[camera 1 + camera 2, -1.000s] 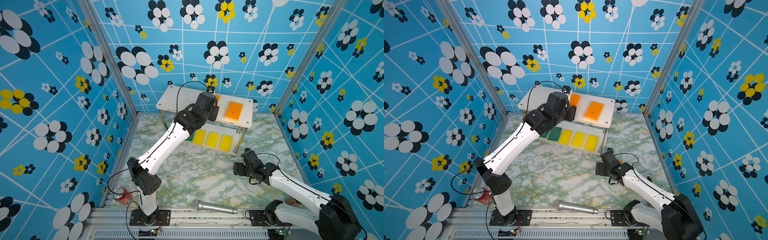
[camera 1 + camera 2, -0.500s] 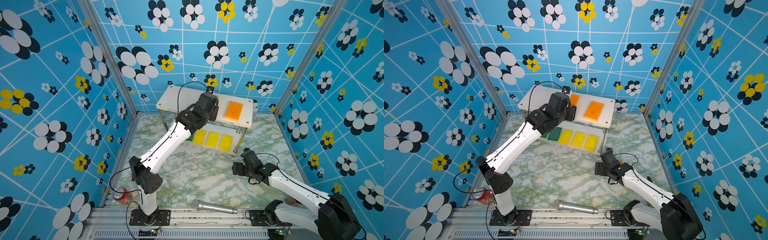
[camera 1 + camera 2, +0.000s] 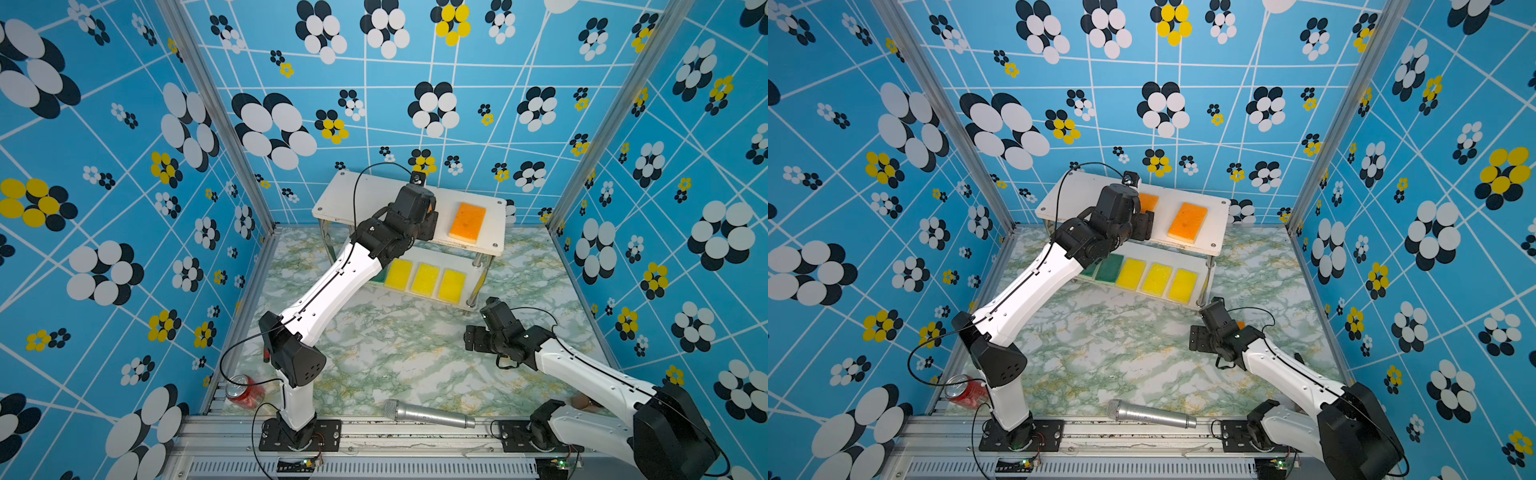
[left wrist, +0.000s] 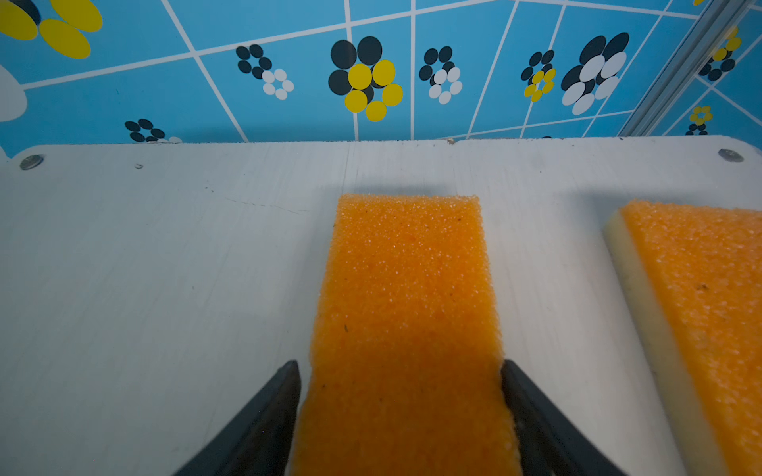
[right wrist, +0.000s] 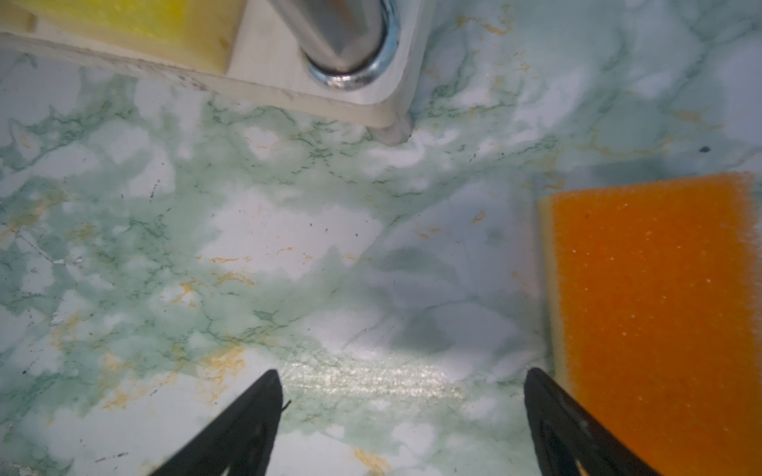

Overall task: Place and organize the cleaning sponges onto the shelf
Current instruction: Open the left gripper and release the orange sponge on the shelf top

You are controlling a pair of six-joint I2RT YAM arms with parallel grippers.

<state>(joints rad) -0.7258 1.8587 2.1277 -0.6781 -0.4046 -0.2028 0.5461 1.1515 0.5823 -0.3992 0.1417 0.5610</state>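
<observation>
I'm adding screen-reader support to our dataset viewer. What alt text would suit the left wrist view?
An orange sponge lies flat on the white top board of the shelf, between the black fingers of the left gripper, which flank it without squeezing. A second orange sponge with a pale underside lies beside it, apart. A blue flowered wall stands behind.

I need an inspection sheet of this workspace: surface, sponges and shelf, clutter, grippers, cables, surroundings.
Surface: green-veined marble-pattern tabletop.
Job's things: white two-tier shelf with metal posts; top board: orange rectangular foam sponge at the left gripper, second orange sponge beside it; lower board: three yellow sponges, dark green sponges; third orange sponge on the tabletop.
Clutter: red drink can standing upright; silver microphone.
Grippers: left jaws flank that sponge, grip unclear; right gripper open over the tabletop.
Cables: black cables along both arms.
Surroundings: blue flower-patterned walls.
</observation>
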